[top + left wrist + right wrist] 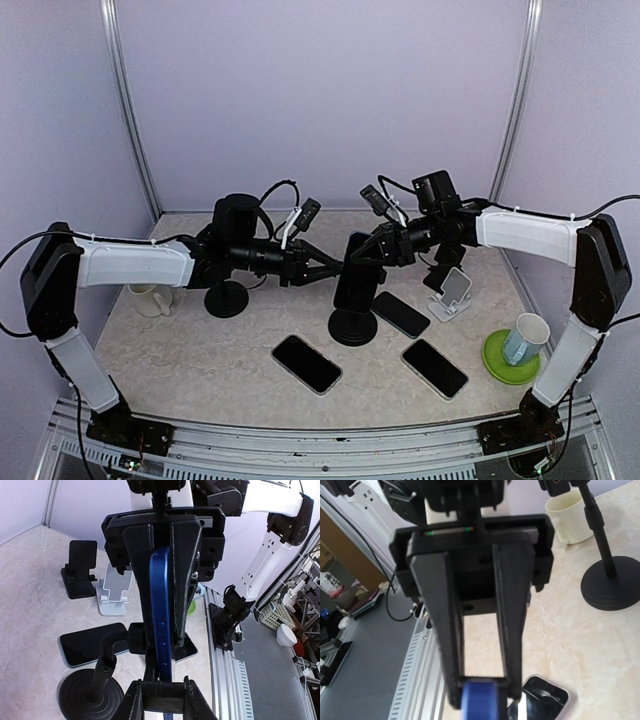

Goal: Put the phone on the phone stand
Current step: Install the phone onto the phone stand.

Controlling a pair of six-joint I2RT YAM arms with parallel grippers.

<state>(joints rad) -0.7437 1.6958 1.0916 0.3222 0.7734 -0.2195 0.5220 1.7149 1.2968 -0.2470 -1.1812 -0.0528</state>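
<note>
A blue phone point(355, 272) stands upright above the round black base of the phone stand point(352, 327), mid-table. My right gripper point(368, 255) comes in from the right and is shut on the phone; its fingers point(182, 565) press on the phone's two faces. In the right wrist view the blue phone point(479, 702) sits between my right gripper's point(482, 690) tips. The phone point(161, 610) shows edge-on in the left wrist view. My left gripper point(171, 690) is shut on a black clamp piece of the stand's holder, which crosses the phone's edge. The stand's base point(90, 695) lies below left.
Three dark phones lie flat point(306, 363) point(434, 367) point(400, 313). A white stand point(452, 292) stands empty. A second round-base stand point(227, 298) and a cream mug point(150, 298) are at the left. A cup on a green coaster point(520, 345) is at the right.
</note>
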